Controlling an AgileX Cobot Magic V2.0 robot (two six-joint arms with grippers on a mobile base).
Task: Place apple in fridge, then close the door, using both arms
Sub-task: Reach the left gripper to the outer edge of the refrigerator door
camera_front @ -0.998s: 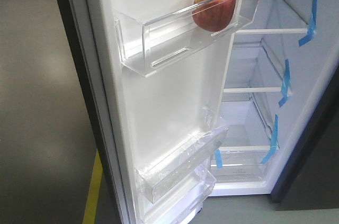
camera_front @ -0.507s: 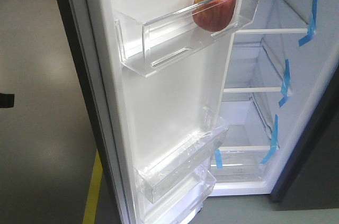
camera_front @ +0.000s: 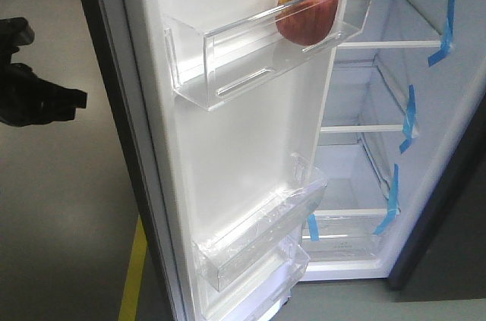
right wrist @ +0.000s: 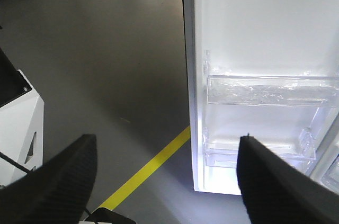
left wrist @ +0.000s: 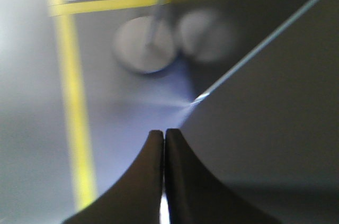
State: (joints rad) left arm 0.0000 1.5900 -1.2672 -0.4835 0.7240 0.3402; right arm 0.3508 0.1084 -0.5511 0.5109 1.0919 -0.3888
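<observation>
Apple (camera_front: 307,14) in top bin (camera_front: 228,70) of door (camera_front: 243,146), so your L gripper (left wrist: 163,132) is clenched empty outside it, prob. to push; R gripper (right wrist: 167,139) spread.

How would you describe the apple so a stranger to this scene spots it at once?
Start at the open fridge door, white inside. Its upper clear bin holds the apple at the end nearest the shelves. Nothing else there is red.

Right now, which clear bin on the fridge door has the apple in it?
The top bin, high on the door, holds the apple. The two lower bins near the bottom look empty.
</observation>
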